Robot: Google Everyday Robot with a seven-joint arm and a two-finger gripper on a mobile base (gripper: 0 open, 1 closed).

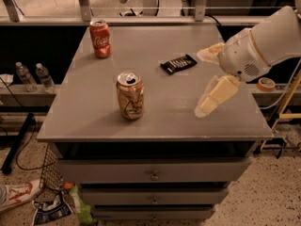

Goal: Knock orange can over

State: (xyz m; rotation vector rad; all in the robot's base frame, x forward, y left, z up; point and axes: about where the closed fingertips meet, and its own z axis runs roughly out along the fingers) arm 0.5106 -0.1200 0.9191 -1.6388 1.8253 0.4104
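Tan upright orange can [130, 96], silver top; gripper [202, 82] above table [164, 109] edge

From where I stand, the orange can [130, 95] is pale orange-tan, with a whitish graphic, dark markings and a silver top. The worktop [94, 112] under it is plain matte grey. Behind the orange can, a little to the left, a red can [100, 39] carries white script. Behind it to the right lies a black wrapper [178, 63] with white stripes. Well to the right of the orange can hangs the gripper [199, 83], its two fingers [215, 95] pale cream-yellow and set apart, on a white arm [263, 41]. Farther right sits a tan tape roll [266, 84]. Below, the floor [263, 197] is speckled beige.
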